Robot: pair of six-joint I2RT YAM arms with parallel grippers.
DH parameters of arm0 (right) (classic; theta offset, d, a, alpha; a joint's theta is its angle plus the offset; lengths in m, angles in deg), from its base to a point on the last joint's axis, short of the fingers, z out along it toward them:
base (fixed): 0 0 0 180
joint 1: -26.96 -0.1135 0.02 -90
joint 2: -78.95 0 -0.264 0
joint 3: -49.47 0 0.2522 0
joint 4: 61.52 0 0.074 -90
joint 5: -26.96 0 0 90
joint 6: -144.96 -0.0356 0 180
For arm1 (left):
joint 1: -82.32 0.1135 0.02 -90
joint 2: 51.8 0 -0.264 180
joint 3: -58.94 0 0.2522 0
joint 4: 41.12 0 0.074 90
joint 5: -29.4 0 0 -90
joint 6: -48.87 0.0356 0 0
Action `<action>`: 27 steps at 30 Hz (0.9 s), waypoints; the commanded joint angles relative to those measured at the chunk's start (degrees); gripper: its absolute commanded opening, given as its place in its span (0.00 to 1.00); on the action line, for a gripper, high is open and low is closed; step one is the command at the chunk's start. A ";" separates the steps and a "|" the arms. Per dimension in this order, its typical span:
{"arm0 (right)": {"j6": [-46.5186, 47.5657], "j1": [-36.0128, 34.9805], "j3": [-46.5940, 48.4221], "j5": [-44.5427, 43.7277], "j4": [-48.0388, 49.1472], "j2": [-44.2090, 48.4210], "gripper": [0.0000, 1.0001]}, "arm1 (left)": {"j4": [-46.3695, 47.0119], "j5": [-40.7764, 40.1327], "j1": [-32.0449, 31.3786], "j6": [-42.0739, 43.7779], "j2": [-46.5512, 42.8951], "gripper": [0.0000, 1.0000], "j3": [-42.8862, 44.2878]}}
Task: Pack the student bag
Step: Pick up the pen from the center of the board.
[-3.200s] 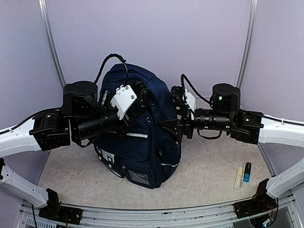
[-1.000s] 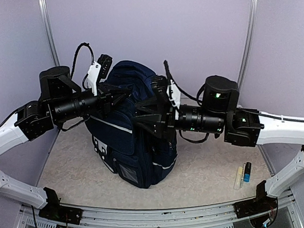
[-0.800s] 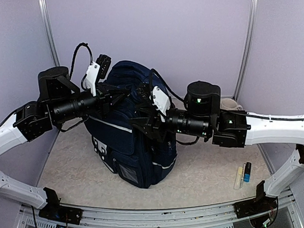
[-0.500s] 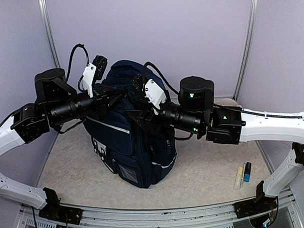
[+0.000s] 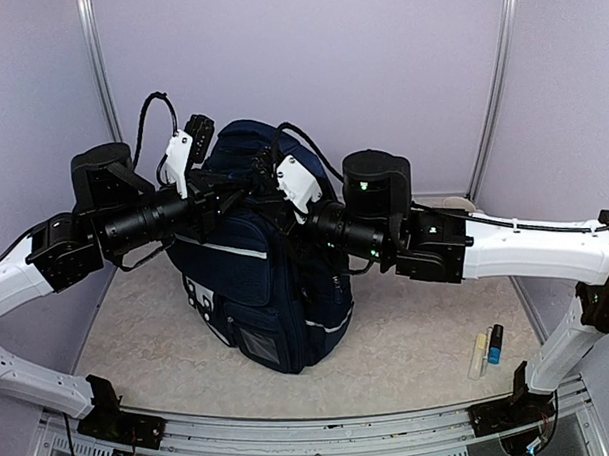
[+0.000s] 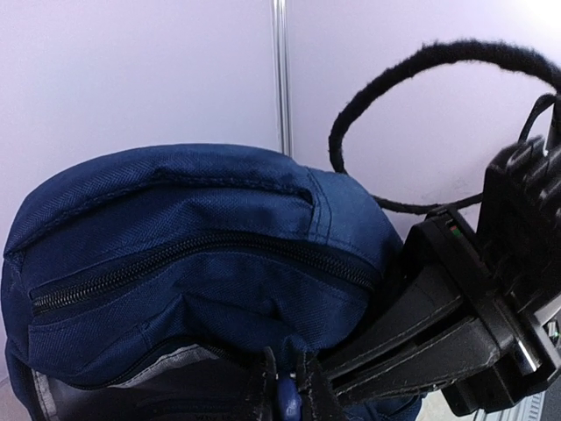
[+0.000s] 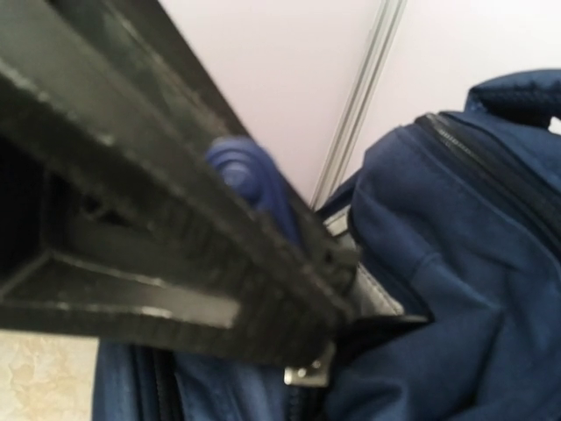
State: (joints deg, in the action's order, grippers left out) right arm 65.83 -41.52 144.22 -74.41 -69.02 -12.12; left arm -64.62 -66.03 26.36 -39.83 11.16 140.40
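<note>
Right gripper (image 6: 337, 373) has swung in from the bench's right edge | pinched shut beside my left gripper (image 6: 285, 395), which clenches the blue zip pull (image 6: 286, 402) | student bag (image 5: 272, 289) upright mid-bench, nearer far edge | unzipping likely starting

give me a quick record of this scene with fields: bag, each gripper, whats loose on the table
bag: student bag, upright mid-table, front pockets toward the near edge
opening: gap near the top shows grey lining
left gripper: shut on a blue zip pull at the bag's top
right gripper: tips right beside the left gripper's; grip unclear
loose items: white tube and blue and black tube on the table, near the right arm's base, not packed
</note>
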 commanded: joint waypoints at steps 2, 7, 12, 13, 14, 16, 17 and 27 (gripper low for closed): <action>-0.24 0.55 0.97 2.33 -2.31 -1.88 0.00 | 12.72 -0.18 -0.19 0.42 -2.50 0.15 -2.07; -0.19 0.55 0.69 2.11 -2.79 -1.55 0.00 | 12.61 0.40 -0.20 1.12 -1.81 0.14 -1.97; 0.01 0.55 0.35 1.73 -2.71 -0.94 0.00 | 9.12 1.82 -0.11 0.44 -1.12 0.01 -0.93; 0.07 0.55 0.32 1.64 -2.62 -0.81 0.00 | 8.20 1.96 -0.11 0.11 -1.09 0.11 -0.84; 0.06 0.55 0.31 1.55 -2.59 -0.79 0.00 | 7.51 1.99 -0.11 -0.31 -1.25 0.24 -0.75; 0.10 0.59 0.34 1.32 -2.58 -0.64 0.00 | 6.31 2.52 -0.23 -1.28 -1.97 0.35 -0.47; 0.11 0.63 0.38 1.46 -2.53 -0.67 0.00 | 6.13 2.82 -0.47 -1.53 -2.66 0.38 -0.55; -0.22 0.97 0.24 2.02 -2.80 -0.84 0.00 | -3.03 -14.49 -10.27 2.73 -6.62 0.48 -0.92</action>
State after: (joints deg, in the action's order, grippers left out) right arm 65.83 -41.48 144.26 -73.08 -69.48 -12.25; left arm -62.30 -70.54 17.26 -35.85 4.87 138.46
